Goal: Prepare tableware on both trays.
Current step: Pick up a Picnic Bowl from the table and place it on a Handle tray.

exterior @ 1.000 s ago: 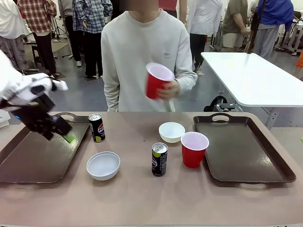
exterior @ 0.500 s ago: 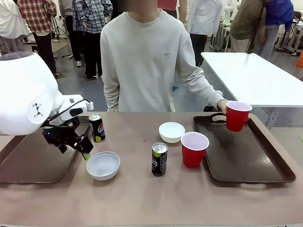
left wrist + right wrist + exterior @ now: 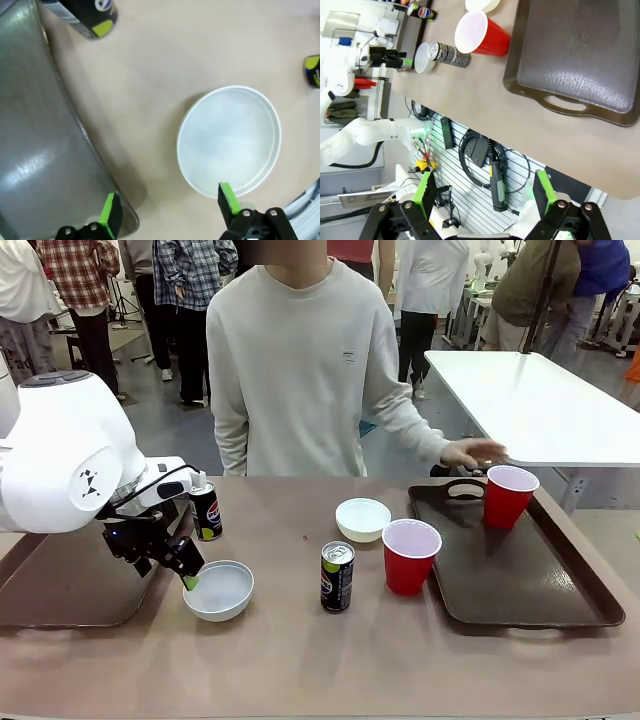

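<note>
Two trays frame the job, and we read the table as a clock face from the front view, with twelve o'clock at the person and six at our own edge. At nine o'clock lies the left tray (image 3: 60, 590), with nothing on the part we can see. Just off its three o'clock rim our left gripper (image 3: 186, 578) hangs low with its fingers spread wide and nothing between them. In the left wrist view one green pad (image 3: 226, 196) sits over the rim of the near white bowl (image 3: 229, 140), while the other is over the tray's edge. A Pepsi can (image 3: 206, 512) stands at the bowl's twelve o'clock. The second Pepsi can (image 3: 337, 577) is mid-table, with the far white bowl (image 3: 363, 519) at its one o'clock. A red cup (image 3: 411, 555) stands at its three o'clock, just beside the right tray (image 3: 540, 580). That tray carries the other red cup (image 3: 509, 497) upright at its twelve o'clock end, the person's hand (image 3: 475, 452) near it but apart. Our right gripper (image 3: 485, 192) waits beyond the six o'clock edge, fingers spread and empty. We judge the bowl pick for the left tray is in hand. Next we must set the jaws astride the bowl's wall, close gently, lift and carry it toward nine o'clock.
</note>
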Robot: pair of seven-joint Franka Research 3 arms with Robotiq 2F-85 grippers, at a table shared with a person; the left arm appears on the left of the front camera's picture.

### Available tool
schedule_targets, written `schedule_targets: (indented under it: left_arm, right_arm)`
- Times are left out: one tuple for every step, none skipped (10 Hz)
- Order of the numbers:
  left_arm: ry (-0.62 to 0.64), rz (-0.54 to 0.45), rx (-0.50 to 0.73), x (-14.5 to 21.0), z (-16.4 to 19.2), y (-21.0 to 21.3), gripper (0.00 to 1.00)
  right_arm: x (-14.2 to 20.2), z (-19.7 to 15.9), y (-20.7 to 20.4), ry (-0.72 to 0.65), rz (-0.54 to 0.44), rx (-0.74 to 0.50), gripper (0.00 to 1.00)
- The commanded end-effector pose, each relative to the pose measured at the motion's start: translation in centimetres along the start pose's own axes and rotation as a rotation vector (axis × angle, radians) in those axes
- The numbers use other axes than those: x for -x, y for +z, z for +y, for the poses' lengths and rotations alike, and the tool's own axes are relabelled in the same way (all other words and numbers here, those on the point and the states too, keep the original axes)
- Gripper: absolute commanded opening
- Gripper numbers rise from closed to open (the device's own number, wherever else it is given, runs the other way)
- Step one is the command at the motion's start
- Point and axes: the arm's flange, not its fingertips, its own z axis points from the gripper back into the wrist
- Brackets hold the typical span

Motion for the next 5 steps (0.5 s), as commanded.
schedule_targets:
  left_arm:
    - [0.003,0.006,0.009,0.0,0.2,-0.2,1.0]
    - [-0.007,-0.007,0.015,0.2,-0.7,-1.3,1.0]
    - [-0.015,-0.016,0.017,-0.6,-1.9,-2.5,1.0]
    - [-0.014,-0.005,0.002,-1.3,-2.6,-3.2,1.0]
    - [-0.016,-0.005,0.0,-1.9,-2.8,-3.9,1.0]
  right_arm:
    - [0.0,-0.1,0.0,0.001,-0.001,-0.006,1.0]
    - [0.0,-0.1,0.0,0.001,-0.001,-0.006,1.0]
    - [0.0,-0.1,0.0,0.001,-0.001,-0.006,1.0]
    - [0.0,-0.1,0.0,0.001,-0.001,-0.006,1.0]
    - [0.0,-0.1,0.0,0.001,-0.001,-0.006,1.0]
